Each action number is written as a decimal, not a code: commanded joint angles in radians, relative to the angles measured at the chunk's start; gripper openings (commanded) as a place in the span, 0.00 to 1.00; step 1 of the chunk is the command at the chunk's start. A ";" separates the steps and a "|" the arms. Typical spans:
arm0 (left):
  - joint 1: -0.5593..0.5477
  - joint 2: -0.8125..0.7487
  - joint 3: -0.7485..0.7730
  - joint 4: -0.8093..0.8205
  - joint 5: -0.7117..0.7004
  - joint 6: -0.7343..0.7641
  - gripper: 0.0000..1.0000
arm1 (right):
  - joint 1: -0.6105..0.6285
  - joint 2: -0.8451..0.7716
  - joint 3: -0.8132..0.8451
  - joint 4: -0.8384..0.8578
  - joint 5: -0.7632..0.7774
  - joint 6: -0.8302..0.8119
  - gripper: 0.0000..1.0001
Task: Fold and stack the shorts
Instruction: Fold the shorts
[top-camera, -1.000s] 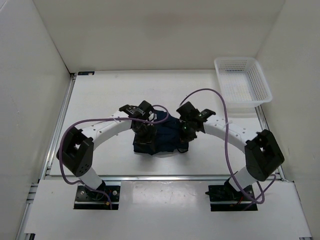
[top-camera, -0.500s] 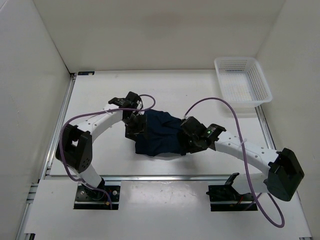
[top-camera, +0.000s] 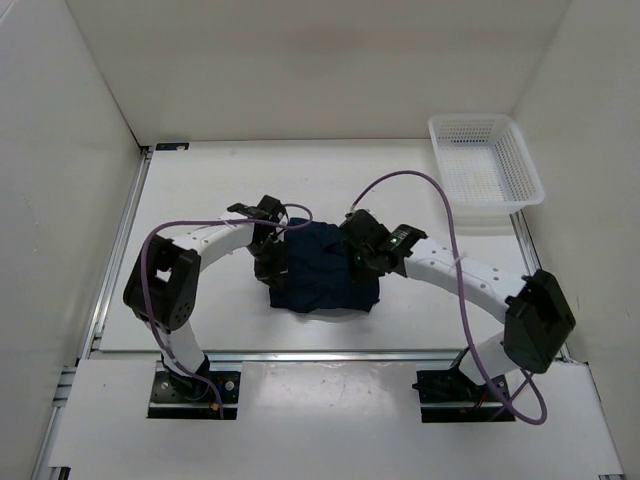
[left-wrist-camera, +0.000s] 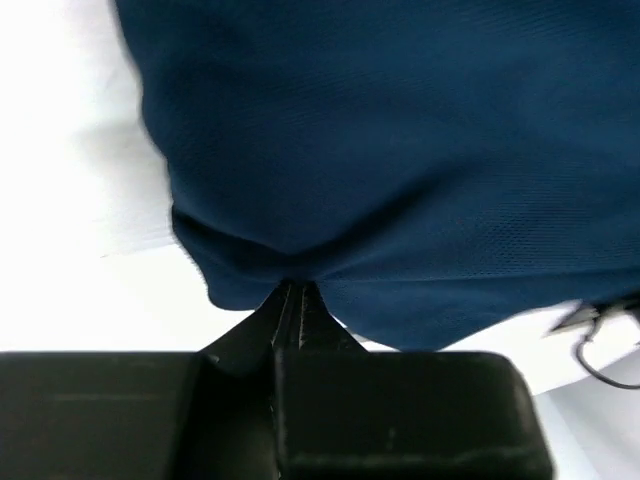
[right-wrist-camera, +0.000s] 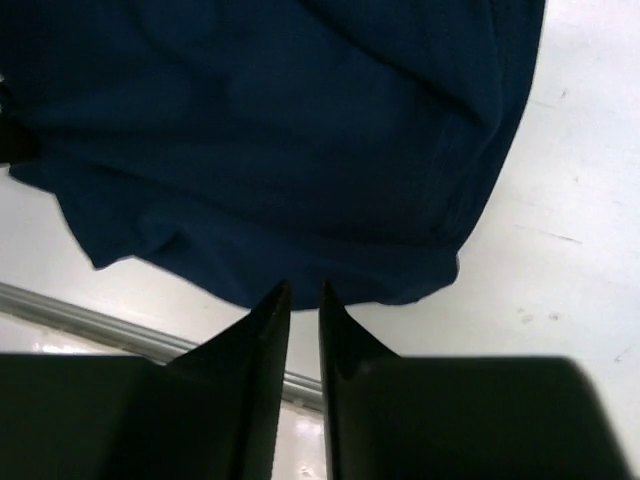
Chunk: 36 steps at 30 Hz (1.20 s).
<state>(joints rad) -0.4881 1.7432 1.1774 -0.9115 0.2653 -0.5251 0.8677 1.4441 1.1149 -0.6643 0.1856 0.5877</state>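
Right now shorts (top-camera: 325, 275) lie bunched in a rough lump mid-table (top-camera: 200, 190), btwn the two arms. L pincer (left-wrist-camera: 291, 292) is closed tight on the fabric's edge, w/ cloth puckering at its tips. R pincer (right-wrist-camera: 301, 290) hovers above the hem, fingers nearly together w/ a thin gap showing; it nips no cloth. From above, L pincer is at the lump's left side and R at its upper right. Basket (top-camera: 480, 165) sits well apart, in the far right corner.
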 joint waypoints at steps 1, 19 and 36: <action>-0.003 -0.027 -0.059 0.006 -0.044 0.000 0.10 | -0.021 0.053 0.066 0.000 -0.002 0.003 0.20; 0.034 -0.218 -0.016 -0.026 0.035 -0.009 0.63 | -0.214 0.492 0.434 0.012 -0.192 -0.104 0.42; 0.043 -0.186 0.025 -0.035 0.014 -0.009 0.61 | -0.469 0.463 0.521 -0.032 -0.249 -0.124 0.45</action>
<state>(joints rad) -0.4526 1.5509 1.1511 -0.9466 0.2783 -0.5358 0.3683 2.0079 1.6524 -0.6716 -0.0559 0.4866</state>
